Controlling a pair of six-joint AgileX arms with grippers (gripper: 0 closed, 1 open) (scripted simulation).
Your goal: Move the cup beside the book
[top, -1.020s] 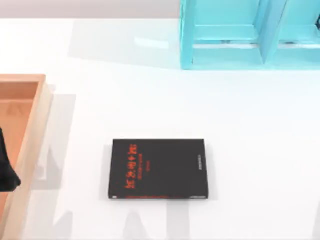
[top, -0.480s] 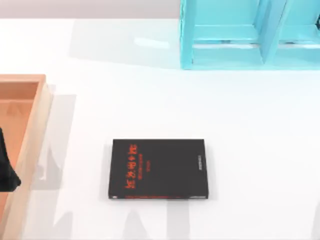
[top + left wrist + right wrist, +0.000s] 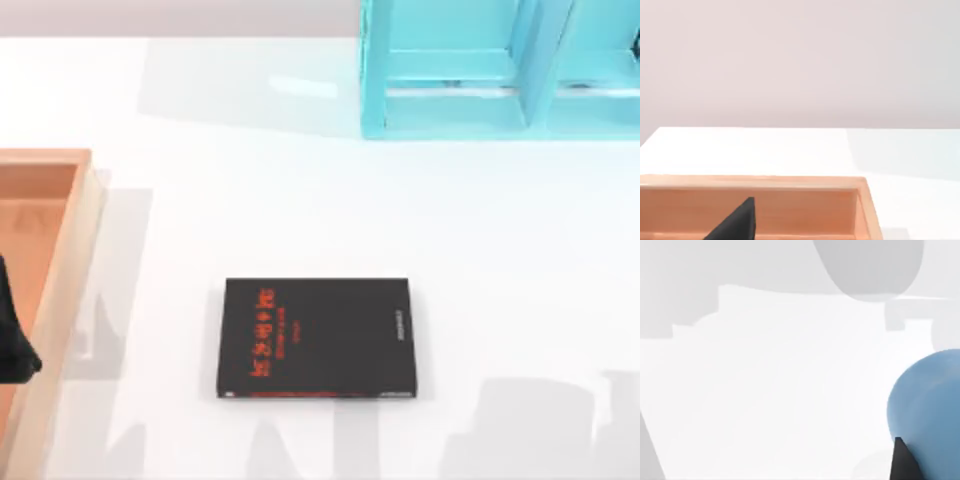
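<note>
Book (image 3: 318,338) flat mid-table — cup (image 3: 930,410) close against right gripper (image 3: 905,462)

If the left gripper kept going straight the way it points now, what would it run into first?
Probably the far wall of the wooden tray: in the left wrist view a dark finger sits low inside the tray, aimed at that wall. Beyond lies bare white table. Depth is hard to judge, so it might just clear the rim.
</note>
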